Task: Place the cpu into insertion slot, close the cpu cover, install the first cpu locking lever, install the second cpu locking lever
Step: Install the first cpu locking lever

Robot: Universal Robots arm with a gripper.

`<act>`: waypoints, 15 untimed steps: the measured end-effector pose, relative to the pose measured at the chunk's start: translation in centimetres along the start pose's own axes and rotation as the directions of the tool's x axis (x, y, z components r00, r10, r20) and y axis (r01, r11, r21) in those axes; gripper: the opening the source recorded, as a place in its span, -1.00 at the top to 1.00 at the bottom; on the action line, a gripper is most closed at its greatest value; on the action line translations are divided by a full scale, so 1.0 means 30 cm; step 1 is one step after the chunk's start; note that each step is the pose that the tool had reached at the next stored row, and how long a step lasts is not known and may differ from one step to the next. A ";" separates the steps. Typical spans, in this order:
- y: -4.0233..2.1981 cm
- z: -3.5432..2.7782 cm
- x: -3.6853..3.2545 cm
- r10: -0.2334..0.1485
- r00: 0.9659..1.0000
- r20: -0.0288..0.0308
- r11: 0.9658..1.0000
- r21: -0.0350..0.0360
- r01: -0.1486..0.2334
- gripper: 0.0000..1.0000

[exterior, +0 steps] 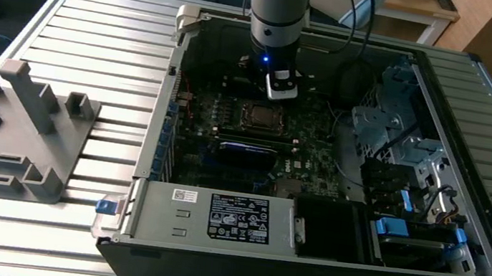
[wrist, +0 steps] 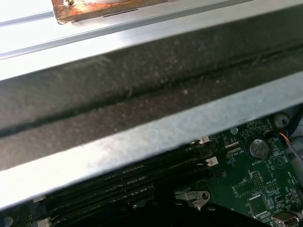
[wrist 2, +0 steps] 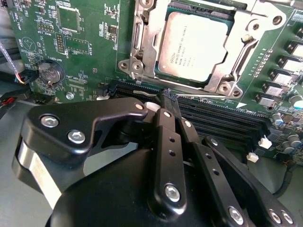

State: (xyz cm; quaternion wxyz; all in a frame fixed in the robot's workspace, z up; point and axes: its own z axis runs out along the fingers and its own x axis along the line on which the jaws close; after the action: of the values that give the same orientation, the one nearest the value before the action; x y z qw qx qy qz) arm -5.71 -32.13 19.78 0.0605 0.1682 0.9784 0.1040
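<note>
The cpu (wrist 2: 199, 45) lies flat in the insertion slot (wrist 2: 189, 81), its silver top facing up. The cpu cover (wrist 2: 142, 47) is down around it, framing the chip. A thin locking lever (wrist 2: 203, 98) runs along the socket's edge beside the memory slots. My gripper (wrist 2: 166, 96) has its black fingers (wrist 2: 163, 142) pressed together, with the tips right at that lever wire. In the exterior view the gripper (exterior: 278, 92) hangs inside the open computer case (exterior: 141, 167), just behind the socket with the cpu (exterior: 259, 114).
Black memory slots (wrist 2: 222, 123) lie beneath my fingers, beside the socket. A coin battery (wrist 2: 49, 72) sits on the board. The case wall (wrist: 142, 137) stands close by. A power supply (exterior: 215, 217), a drive cage (exterior: 401, 138) and a grey fixture (exterior: 16, 127) surround the work area.
</note>
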 end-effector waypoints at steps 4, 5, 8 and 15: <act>0.001 0.001 0.001 0.003 1.000 0.000 1.000 0.000 -0.003 0.79; 0.001 0.001 0.001 0.004 1.000 0.001 1.000 0.000 -0.004 0.79; 0.001 0.003 0.001 0.008 1.000 0.001 1.000 0.000 -0.008 0.79; 0.001 0.005 -0.002 0.011 1.000 0.002 1.000 0.000 -0.011 0.79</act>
State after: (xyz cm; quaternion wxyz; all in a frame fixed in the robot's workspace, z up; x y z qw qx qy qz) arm -5.60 -32.09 19.66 0.0610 0.1736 0.9774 0.1042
